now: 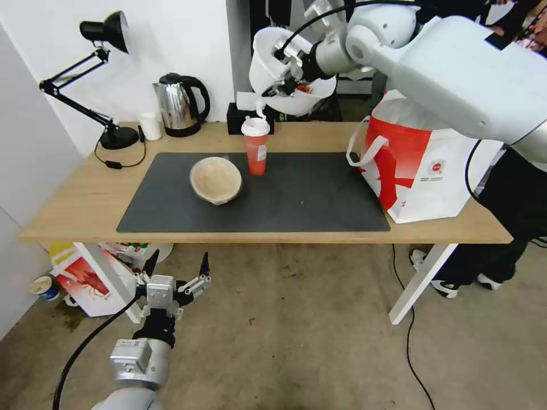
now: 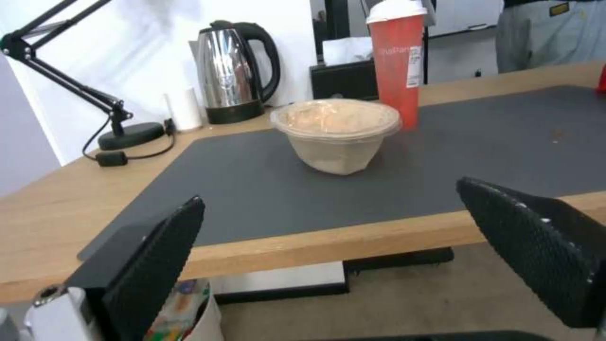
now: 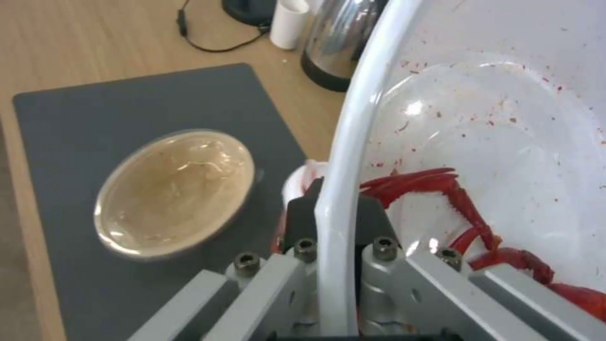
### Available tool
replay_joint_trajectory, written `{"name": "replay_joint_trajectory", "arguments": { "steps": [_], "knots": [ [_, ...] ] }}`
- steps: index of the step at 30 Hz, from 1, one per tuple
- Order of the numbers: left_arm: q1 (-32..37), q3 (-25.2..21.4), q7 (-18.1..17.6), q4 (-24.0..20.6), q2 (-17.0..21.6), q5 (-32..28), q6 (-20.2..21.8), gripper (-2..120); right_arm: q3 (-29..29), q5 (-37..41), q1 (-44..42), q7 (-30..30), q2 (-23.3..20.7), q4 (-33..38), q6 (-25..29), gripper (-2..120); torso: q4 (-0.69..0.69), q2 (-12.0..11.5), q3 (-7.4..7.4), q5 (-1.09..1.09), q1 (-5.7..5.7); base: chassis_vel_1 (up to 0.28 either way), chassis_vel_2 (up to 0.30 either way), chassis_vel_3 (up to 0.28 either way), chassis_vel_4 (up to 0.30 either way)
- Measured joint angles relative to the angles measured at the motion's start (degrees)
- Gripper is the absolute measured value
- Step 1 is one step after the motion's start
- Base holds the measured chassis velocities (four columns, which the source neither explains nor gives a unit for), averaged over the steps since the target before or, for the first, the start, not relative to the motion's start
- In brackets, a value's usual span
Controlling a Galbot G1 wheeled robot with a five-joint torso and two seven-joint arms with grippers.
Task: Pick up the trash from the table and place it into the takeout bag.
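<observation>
Holding the white bowl [image 1: 290, 74] by its rim, the right gripper [image 1: 285, 77] has its fingers pinched shut across the plastic edge, one inside and one outside, as the right wrist view shows close up. The bowl hangs tilted in the air above the back edge of the table [image 1: 68, 210], behind the red cup [image 1: 256, 148] and up and to the left of the takeout bag [image 1: 421, 165]. Red crayfish scraps [image 3: 480, 227] lie loose against the bowl's lower wall.

To do this carry well, I judge the bowl should be levelled somewhat so the scraps do not slide out, brought over the bag's open top, and lowered inside before the pinch is released. The bag's loop handle [image 1: 367, 151] droops near the mouth and could snag the rim.

The beige bowl [image 1: 215, 179] sits on the mat [image 1: 319, 199] just left of the red cup. The left gripper [image 1: 176, 273] waits below the table's front edge, fingers spread wide and empty.
</observation>
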Motion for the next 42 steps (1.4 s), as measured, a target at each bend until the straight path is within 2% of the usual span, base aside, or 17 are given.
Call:
{"name": "replay_joint_trajectory", "arguments": {
  "steps": [21, 24, 25, 27, 29, 33, 42],
  "knots": [
    [0.00, 0.00, 0.00, 0.00, 0.00, 0.00, 0.00, 100, -1.75, 0.19, 3.74, -0.32, -7.72, 1.05, 0.00, 0, -0.01, 0.00, 0.00, 0.01, 0.00, 0.000, 0.000, 0.000, 0.000],
    [0.00, 0.00, 0.00, 0.00, 0.00, 0.00, 0.00, 100, -2.26, 0.34, 4.27, -0.33, -11.46, 2.25, 0.00, 0, -0.01, 0.00, 0.00, 0.01, 0.00, 0.000, 0.000, 0.000, 0.000],
    [0.00, 0.00, 0.00, 0.00, 0.00, 0.00, 0.00, 100, -2.26, 0.34, 4.27, -0.33, -11.46, 2.25, 0.00, 0, -0.01, 0.00, 0.00, 0.01, 0.00, 0.000, 0.000, 0.000, 0.000],
    [0.00, 0.00, 0.00, 0.00, 0.00, 0.00, 0.00, 100, -2.83, 0.46, 4.37, -0.32, -14.69, 4.01, 0.00, 0, 0.00, 0.00, -0.01, 0.01, 0.00, 0.000, 0.000, 0.000, 0.000],
    [-0.01, 0.00, 0.00, 0.00, 0.00, 0.00, 0.00, 100, -2.83, 0.46, 4.33, -0.31, -15.56, 4.13, 0.00, 0, -0.01, 0.00, -0.01, 0.00, 0.00, 0.000, 0.000, 0.000, 0.000],
    [0.00, 0.00, 0.00, 0.00, 0.00, 0.00, 0.00, 100, -2.00, 0.47, 3.76, -0.64, -20.03, 3.46, 0.06, 0, 0.00, 0.00, -0.01, 0.00, 0.00, 0.000, 0.000, 0.000, 0.000],
    [0.00, 0.00, 0.00, 0.00, 0.00, 0.00, 0.00, 100, 0.67, -0.86, 1.12, -1.57, -23.65, 1.47, 0.46, 0, 0.00, 0.00, 0.00, 0.00, -0.01, 0.000, 0.000, 0.000, 0.000]
  ]
}}
